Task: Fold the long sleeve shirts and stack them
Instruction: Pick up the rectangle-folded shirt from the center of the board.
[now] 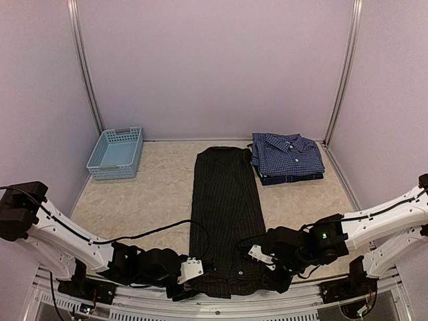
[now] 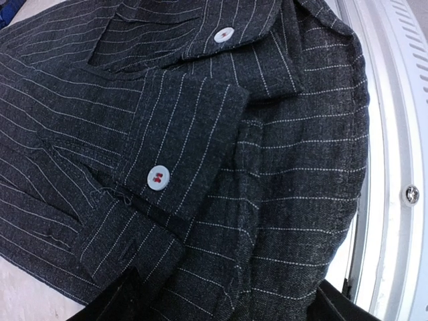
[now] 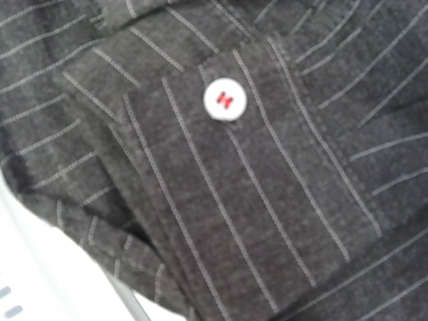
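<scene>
The black pinstriped long sleeve shirt lies as a long strip down the middle of the table, its near end at the front edge. My left gripper is at that end's left corner. In the left wrist view its gripper stands open, dark fingers wide apart over the cloth beside a buttoned cuff. My right gripper is at the near right edge, shut. In the right wrist view the cuff fills the frame and hides the fingers. The blue checked shirt lies folded at the back right.
A light blue plastic basket stands at the back left. The metal front rail of the table runs right beside the shirt's near end. Pale walls close in the back and both sides.
</scene>
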You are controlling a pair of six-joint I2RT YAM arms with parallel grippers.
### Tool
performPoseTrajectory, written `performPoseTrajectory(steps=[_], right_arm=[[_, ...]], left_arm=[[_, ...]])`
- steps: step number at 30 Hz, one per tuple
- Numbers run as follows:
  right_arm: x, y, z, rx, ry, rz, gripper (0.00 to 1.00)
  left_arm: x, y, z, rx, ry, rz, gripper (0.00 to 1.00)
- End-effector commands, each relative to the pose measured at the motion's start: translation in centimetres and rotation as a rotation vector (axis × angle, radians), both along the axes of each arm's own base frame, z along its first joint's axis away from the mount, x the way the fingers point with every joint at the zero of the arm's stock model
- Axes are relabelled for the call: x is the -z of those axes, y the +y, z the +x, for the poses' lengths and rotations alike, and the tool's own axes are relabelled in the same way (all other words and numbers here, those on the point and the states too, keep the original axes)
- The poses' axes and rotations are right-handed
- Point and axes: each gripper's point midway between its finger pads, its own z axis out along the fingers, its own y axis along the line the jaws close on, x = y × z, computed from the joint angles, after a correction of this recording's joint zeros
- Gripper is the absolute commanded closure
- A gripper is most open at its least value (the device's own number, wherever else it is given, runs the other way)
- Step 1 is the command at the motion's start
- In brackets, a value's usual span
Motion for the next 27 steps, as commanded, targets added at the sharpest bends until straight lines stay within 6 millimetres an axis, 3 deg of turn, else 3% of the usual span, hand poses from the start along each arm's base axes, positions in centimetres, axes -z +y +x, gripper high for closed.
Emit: performPoseTrajectory(steps=[1,8,10,11,17,21,24,27], right_arm=[[-0.6,-0.1,-0.3,0.008,0.006,0.029,1.00],[-1.1,0.1,0.0,0.019,0.005,0.051,1.00],[-1.3,0.3,-0.2,0.018,0.017,0.061,1.00],[-1.4,0.5,-0.4,0.015,0.027,0.071,1.00],[-2.4,1.2,-1.8,0.019,0.124,0.120,1.00],[-3.8,1.0,-2.3,0.046,0.171,0.131,1.00],[-5.3,0.8,-1.7,0.068,0.155,0.124,1.00],[-6.6,0.6,-0.1,0.109,0.142,0.125,1.00]], left_arm=[[-1.1,-1.0,0.3,0.009,-0.008,-0.045,0.32],[-1.2,-1.1,0.1,0.028,0.041,-0.051,0.73],[-1.4,-1.3,0.0,0.030,0.049,-0.051,0.95],[-1.6,-1.3,-0.1,0.031,0.056,-0.052,1.00],[-2.5,-2.1,-2.8,0.104,0.169,-0.050,1.00],[-4.2,-2.1,-4.3,0.146,0.271,-0.066,1.00],[-6.0,-2.2,-4.5,0.153,0.350,-0.114,1.00],[-8.3,-2.3,-3.4,0.142,0.390,-0.181,1.00]])
